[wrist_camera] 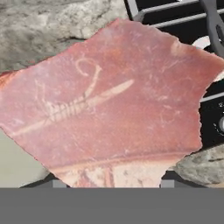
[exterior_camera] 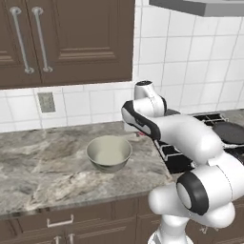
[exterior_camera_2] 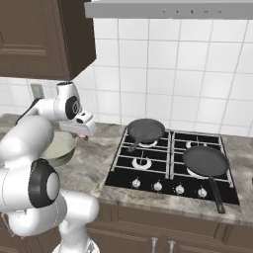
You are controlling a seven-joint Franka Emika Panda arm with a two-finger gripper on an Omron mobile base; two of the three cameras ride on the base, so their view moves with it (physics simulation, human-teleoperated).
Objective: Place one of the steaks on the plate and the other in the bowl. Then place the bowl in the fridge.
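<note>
A flat pink-red steak with pale streaks hangs close before the hand camera, its lower edge between the two dark fingertips. My gripper is shut on it, a little above the counter between bowl and stove. In the right base view the gripper points down beside the bowl, which the arm partly covers. The pale grey-green bowl stands upright on the marble counter, and a sliver of the steak peeks out behind the forearm. The plate and the fridge are out of view.
A black gas stove lies right of the gripper with two dark frying pans on its burners. Brown wall cabinets hang above the counter. A range hood sits over the stove.
</note>
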